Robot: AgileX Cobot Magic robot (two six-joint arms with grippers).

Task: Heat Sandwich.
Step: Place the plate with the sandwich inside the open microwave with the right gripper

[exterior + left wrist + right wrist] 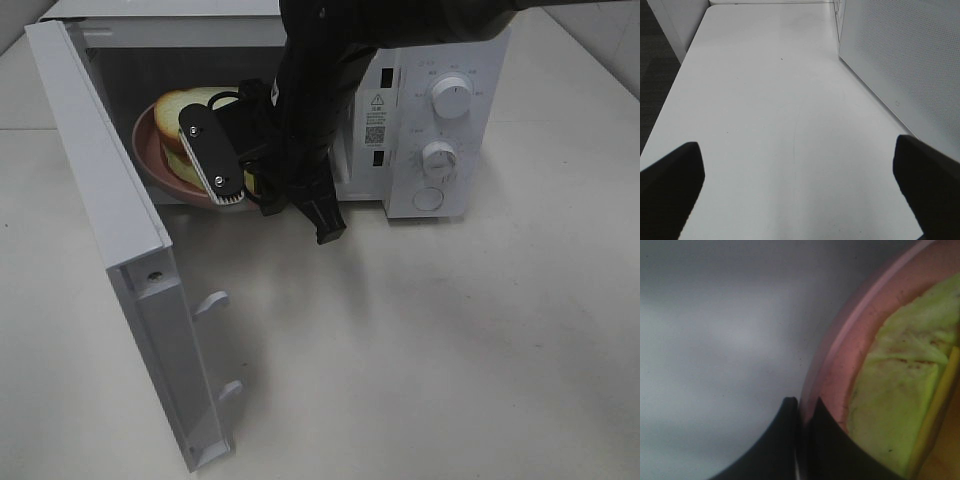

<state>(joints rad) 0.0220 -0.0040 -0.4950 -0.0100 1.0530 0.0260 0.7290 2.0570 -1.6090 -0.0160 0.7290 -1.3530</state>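
The sandwich (190, 104), pale bread over green lettuce (895, 390), lies on a round pink plate (150, 152) in the mouth of the open microwave (440, 100). My right arm (300, 120) reaches in from the upper right. The right gripper (802, 407) is shut on the pink plate's rim (840, 360), one finger on each side of it. In the exterior high view the wrist bracket hides those fingers. I cannot tell whether the plate rests on the oven floor. My left gripper (800, 190) is open and empty above bare white table (780, 100).
The microwave door (110, 220) swings wide open toward the front left, its handle pegs (212, 300) facing the table. Two dials and a button (440, 155) sit on the microwave's right panel. A white perforated wall (910, 60) stands beside the left gripper.
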